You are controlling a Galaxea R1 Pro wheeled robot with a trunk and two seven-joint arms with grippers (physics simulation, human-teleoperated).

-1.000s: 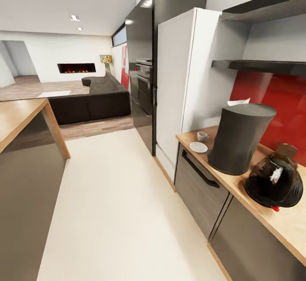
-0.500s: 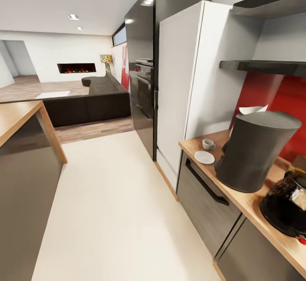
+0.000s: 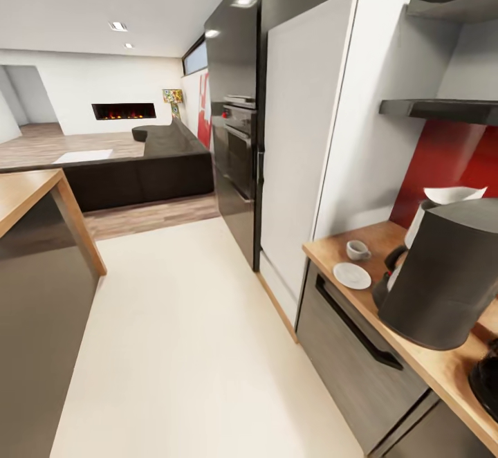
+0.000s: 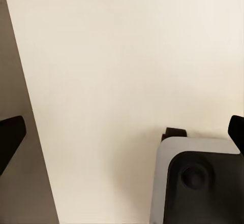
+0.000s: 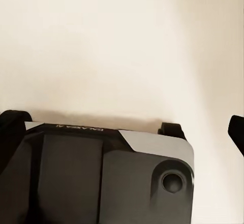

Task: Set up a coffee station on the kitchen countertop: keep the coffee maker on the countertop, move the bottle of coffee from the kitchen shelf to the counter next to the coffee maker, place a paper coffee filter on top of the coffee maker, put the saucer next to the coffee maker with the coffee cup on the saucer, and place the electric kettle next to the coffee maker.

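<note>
White coffee cup (image 3: 357, 250) and saucer (image 3: 352, 275) sit apart on the worktop (image 3: 332, 249), right. We'd judge them light, brittle; take the cup's rim. Both wrists' fingers wide, empty.

The bench (image 3: 332, 247) is light matt wood over grey fronts. The saucer (image 3: 352, 276) and cup (image 3: 357, 250) look glazed white. The oven unit (image 3: 238, 126) is glossy black, the splashback (image 3: 443, 160) shiny red, the floor (image 3: 180, 347) smooth cream.
</note>
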